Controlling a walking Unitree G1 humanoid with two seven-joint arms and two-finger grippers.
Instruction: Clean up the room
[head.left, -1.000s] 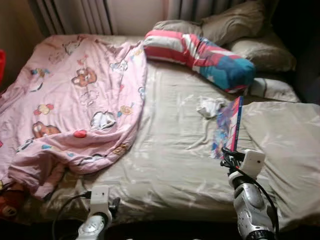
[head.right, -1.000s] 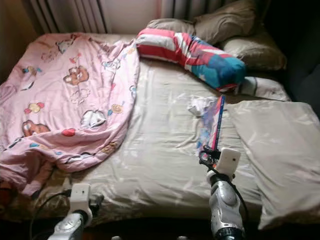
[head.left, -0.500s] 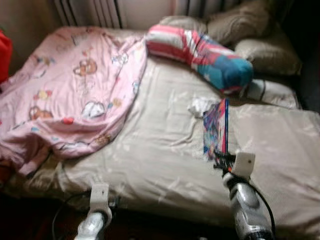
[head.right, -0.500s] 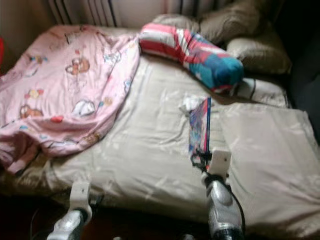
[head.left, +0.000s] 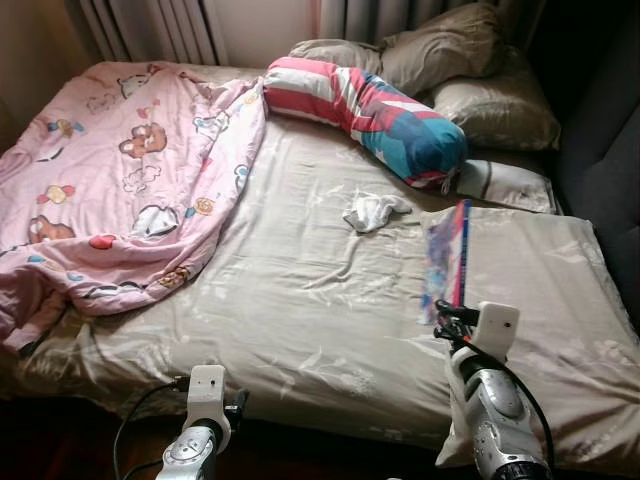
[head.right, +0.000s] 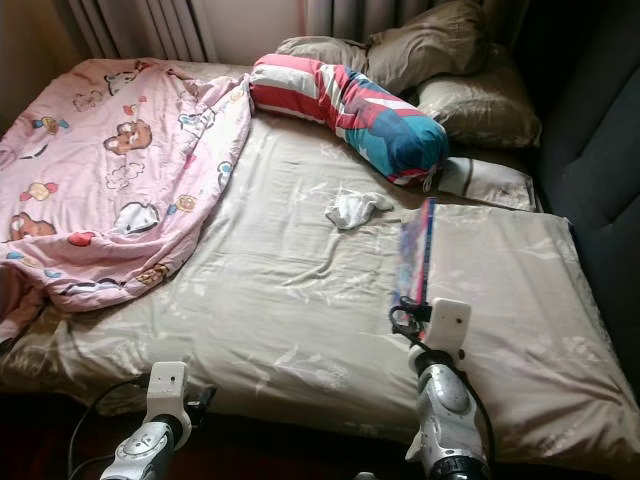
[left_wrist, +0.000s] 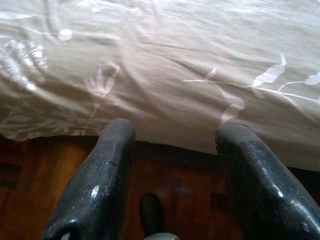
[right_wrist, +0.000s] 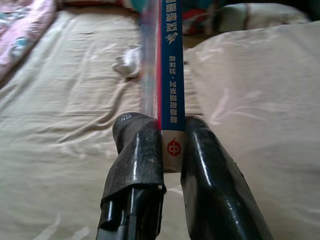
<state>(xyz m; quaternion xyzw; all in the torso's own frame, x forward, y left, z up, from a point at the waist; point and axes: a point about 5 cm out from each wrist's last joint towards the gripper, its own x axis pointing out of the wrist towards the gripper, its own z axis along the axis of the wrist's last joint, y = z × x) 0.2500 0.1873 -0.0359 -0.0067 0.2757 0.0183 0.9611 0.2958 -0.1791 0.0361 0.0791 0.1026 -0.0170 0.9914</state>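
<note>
Pink cartoon-print blanket (head.left: 120, 190), beige leaf-patterned sheet (head.left: 300, 290), blue-spined book (right_wrist: 172, 75).

Lighting: dim room, daylight from the curtained head end. Sheen on the beige sheet (head.left: 320, 290); deep shadow along the near bed edge and right side. Head views sharp. Right wrist view: book (right_wrist: 172, 75) near end sharp, far end blurred.
</note>
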